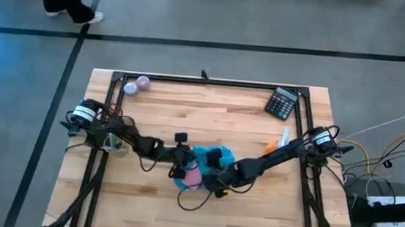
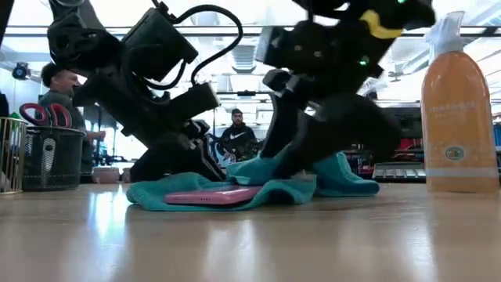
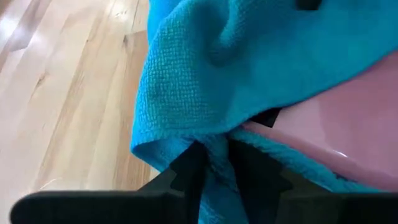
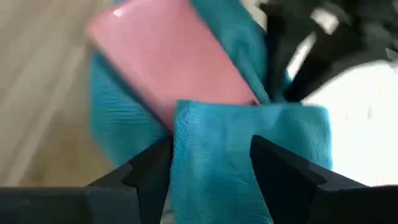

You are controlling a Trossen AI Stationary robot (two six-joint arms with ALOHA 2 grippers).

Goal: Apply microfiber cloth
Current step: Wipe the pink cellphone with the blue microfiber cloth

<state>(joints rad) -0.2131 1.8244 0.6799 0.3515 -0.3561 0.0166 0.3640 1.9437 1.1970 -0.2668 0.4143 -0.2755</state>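
Cloth, microfiber (image 4: 217, 155) | draped over pink phone (image 4: 168, 56) for wiping | left gripper (image 3: 214, 165) pinching an edge | right gripper (image 4: 211, 162) open over a fold

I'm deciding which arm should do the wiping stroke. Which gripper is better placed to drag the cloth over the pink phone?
Probably the right gripper: it is open around a broad fold of the microfiber cloth lying over the pink phone. The left gripper only pinches the cloth's edge beside the phone.
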